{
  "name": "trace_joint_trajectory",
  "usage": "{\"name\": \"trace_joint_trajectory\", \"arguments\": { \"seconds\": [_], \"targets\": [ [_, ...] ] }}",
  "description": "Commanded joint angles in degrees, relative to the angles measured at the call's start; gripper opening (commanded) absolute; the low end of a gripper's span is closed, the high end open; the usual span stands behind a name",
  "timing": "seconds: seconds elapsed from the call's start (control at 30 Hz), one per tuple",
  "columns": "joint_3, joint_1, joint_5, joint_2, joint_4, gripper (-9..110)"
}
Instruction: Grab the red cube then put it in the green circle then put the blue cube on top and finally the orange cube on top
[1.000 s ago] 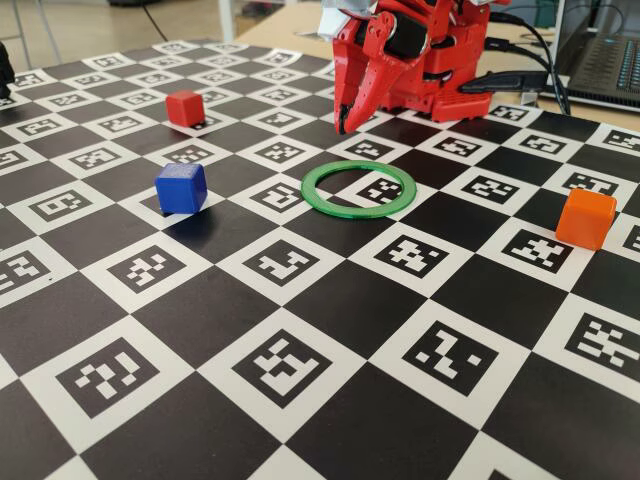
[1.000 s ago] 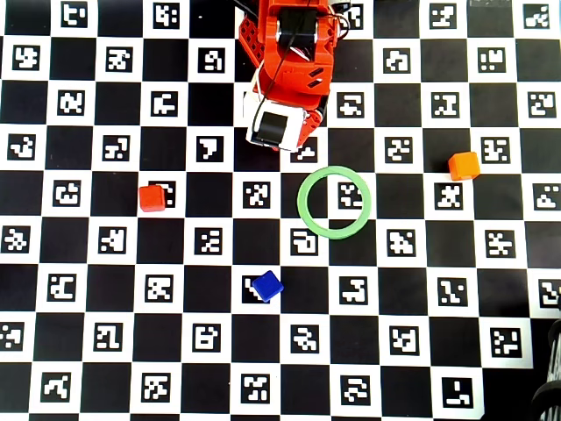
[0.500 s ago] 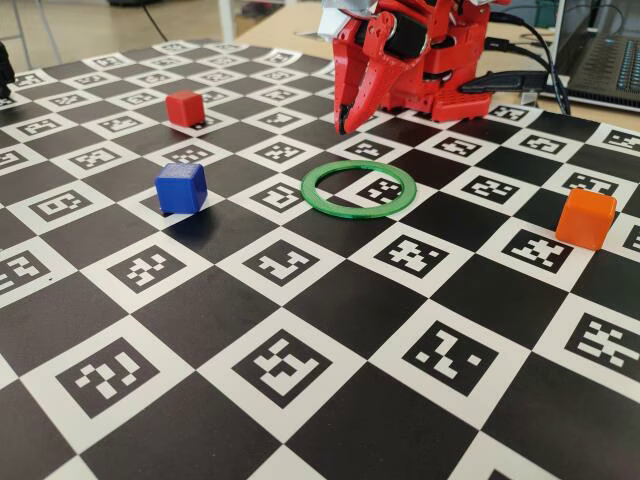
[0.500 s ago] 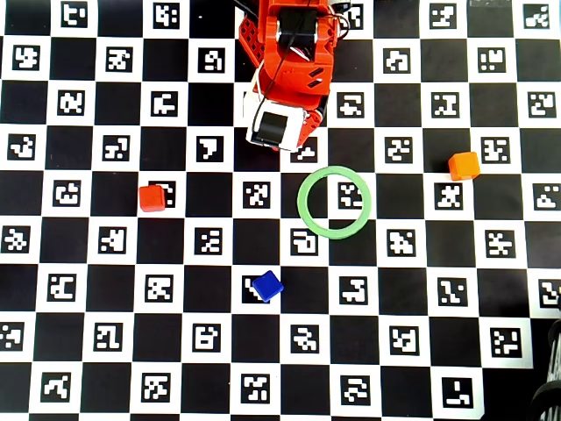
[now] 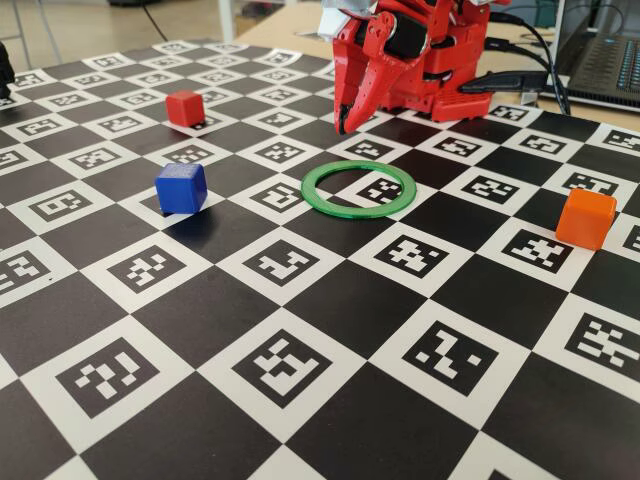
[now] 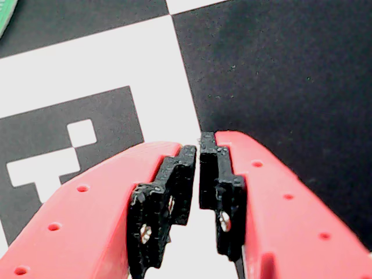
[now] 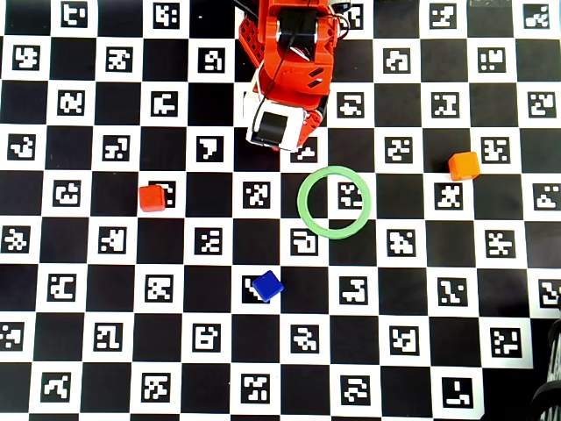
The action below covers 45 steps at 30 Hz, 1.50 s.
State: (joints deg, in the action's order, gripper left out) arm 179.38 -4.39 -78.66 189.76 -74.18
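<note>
The red cube (image 5: 185, 107) sits at the far left of the checkered board; in the overhead view (image 7: 152, 197) it lies left of centre. The blue cube (image 5: 181, 187) (image 7: 267, 285) stands nearer the front. The green circle (image 5: 355, 210) (image 7: 304, 203) lies flat mid-board with nothing inside; its edge shows at the top left of the wrist view (image 6: 6, 14). The orange cube (image 5: 586, 218) (image 7: 464, 165) sits at the right. My red gripper (image 5: 343, 125) (image 6: 199, 145) is shut and empty, pointing down just behind the ring, apart from all cubes.
The board (image 5: 300, 400) is covered in black squares and white marker squares. The arm's red base (image 5: 440, 60) stands at the back edge, and the arm (image 7: 289, 79) hides the gripper's tips from above. A laptop (image 5: 600, 60) and cables lie behind at the right.
</note>
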Motion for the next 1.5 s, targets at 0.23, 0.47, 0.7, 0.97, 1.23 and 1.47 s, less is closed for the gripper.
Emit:
{"name": "trace_joint_trajectory", "arguments": {
  "seconds": [0.23,0.47,0.7,0.97,1.23,1.47],
  "targets": [
    [2.2,5.19,-0.35,2.72,-3.25,-5],
    [2.2,5.19,-1.85,2.72,-0.88,-5],
    [-6.42,4.57,6.15,-5.71,3.43,-5],
    [-37.88,2.02,20.83,-31.55,3.16,-5],
    [-71.19,-7.03,30.59,-59.06,-9.58,-6],
    [-91.23,-17.75,31.55,-76.2,-24.08,-3]
  ]
}}
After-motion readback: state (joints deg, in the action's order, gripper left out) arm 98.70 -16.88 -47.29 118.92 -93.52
